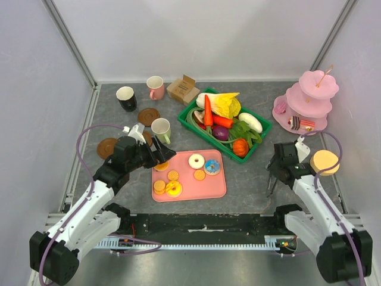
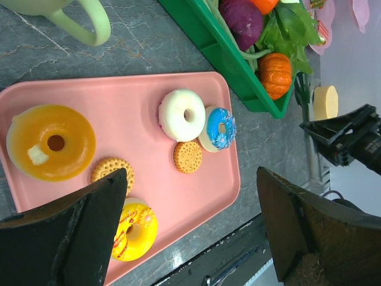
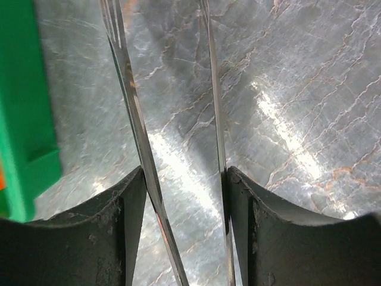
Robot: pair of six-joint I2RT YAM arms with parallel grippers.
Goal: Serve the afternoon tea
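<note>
The grey marbled table [image 1: 250, 179] sat inside white walls. My left gripper [image 2: 191, 176] hung above the pink tray [image 2: 89, 101], jaws spread wide and holding nothing. The orange donut [image 2: 50, 143] and yellow donut [image 2: 136, 231] lay by one finger. The white donut [image 2: 181, 114], blue donut [image 2: 220, 128] and a biscuit [image 2: 187, 156] lay just ahead of it, with the pale-green mug [image 1: 161, 128] beyond the tray. My right gripper [image 3: 186, 173] had its fingers pressed against both arms of the metal tongs [image 3: 128, 101], with the green basket [image 3: 24, 119] to its left.
</note>
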